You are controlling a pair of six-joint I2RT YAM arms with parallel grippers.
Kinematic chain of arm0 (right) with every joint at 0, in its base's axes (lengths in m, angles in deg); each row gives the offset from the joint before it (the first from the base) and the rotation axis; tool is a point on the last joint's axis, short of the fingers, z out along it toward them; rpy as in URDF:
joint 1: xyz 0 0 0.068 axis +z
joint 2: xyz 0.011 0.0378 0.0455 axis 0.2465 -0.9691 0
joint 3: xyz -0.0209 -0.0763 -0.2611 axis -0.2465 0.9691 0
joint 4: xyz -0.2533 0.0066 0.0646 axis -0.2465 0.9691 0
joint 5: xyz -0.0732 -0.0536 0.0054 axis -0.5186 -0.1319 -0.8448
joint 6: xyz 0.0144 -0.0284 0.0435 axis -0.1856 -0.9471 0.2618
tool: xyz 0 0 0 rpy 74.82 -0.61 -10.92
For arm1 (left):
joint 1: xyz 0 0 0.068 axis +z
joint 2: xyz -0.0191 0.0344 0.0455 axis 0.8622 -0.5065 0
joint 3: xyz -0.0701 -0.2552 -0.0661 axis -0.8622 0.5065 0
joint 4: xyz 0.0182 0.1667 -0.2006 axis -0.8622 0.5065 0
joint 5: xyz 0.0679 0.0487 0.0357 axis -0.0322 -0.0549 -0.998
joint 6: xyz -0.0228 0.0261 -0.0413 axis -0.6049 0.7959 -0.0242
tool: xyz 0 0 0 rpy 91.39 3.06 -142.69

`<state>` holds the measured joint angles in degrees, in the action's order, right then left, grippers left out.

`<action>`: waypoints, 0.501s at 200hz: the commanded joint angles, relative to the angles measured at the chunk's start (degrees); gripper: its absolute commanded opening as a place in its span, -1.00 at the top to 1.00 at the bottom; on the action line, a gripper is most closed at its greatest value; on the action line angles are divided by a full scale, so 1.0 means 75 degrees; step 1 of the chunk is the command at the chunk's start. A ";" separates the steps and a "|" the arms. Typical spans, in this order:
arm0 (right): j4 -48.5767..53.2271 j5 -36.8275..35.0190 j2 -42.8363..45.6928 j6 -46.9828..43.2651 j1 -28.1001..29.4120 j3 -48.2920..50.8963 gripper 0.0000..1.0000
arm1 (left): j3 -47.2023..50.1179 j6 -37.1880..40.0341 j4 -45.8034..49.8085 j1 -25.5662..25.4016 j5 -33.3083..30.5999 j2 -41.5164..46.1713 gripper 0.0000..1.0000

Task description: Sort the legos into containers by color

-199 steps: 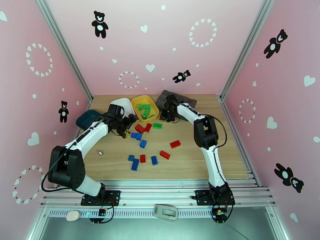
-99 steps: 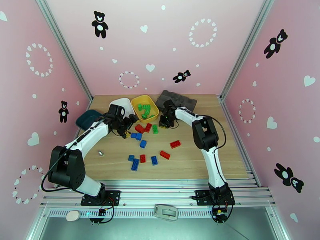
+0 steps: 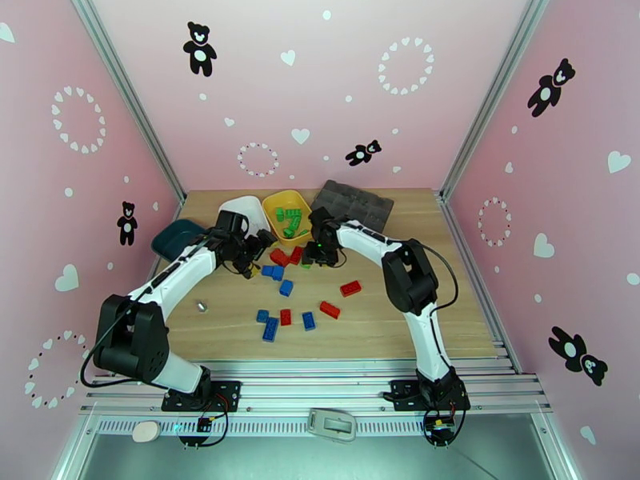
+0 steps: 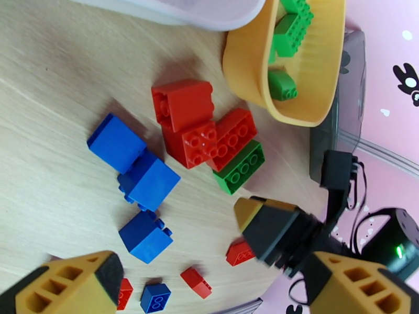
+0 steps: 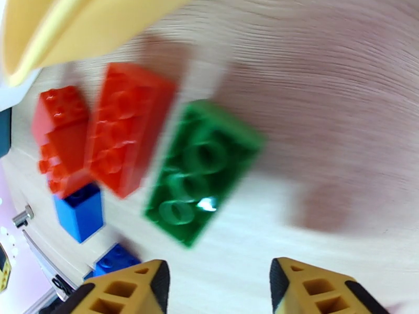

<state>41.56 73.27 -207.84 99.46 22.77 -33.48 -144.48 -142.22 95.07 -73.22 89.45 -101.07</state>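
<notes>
Loose legos lie mid-table: a green brick [image 5: 201, 171] [image 4: 239, 167] beside red bricks [image 4: 194, 142] [image 3: 280, 256] and blue bricks [image 4: 149, 179] [image 3: 272, 271]. My right gripper [image 5: 225, 289] [image 3: 314, 254] hovers just short of the green brick, jaws apart with nothing between them. To the left of the same cluster, my left gripper [image 4: 209, 289] [image 3: 258, 248] stands wide open and empty. The yellow tray [image 3: 276, 203] [image 4: 246, 74] holds several green bricks. Behind the left arm sit the white tray [image 3: 244, 208] and the teal tray [image 3: 176, 238].
A dark grey organizer box [image 3: 356, 203] lies at the back right of the yellow tray. More red bricks [image 3: 350, 288] and blue bricks [image 3: 270, 328] are scattered toward the near edge. A small metal piece [image 3: 202, 306] lies near the left arm.
My right gripper swung left from the organizer box to the green brick, and its jaws parted. The green brick shifted slightly left. The left arm barely moved.
</notes>
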 commanded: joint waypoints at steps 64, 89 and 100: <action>0.1611 -0.0883 -0.0959 0.0468 0.0436 -0.1711 -0.25 | 0.0508 0.0262 0.0279 0.0075 -0.0197 0.0676 -0.96; 0.1673 -0.0936 -0.1041 0.0518 0.0504 -0.1686 -0.25 | 0.0607 0.0308 0.0318 0.0163 -0.0151 0.0782 -0.96; 0.1647 -0.0904 -0.1087 0.0530 0.0543 -0.1706 -0.25 | 0.0621 0.0325 0.0333 0.0190 -0.0127 0.0798 -0.96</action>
<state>51.33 67.52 -214.57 102.32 25.91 -44.82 -140.68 -141.04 96.51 -72.56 89.01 -97.03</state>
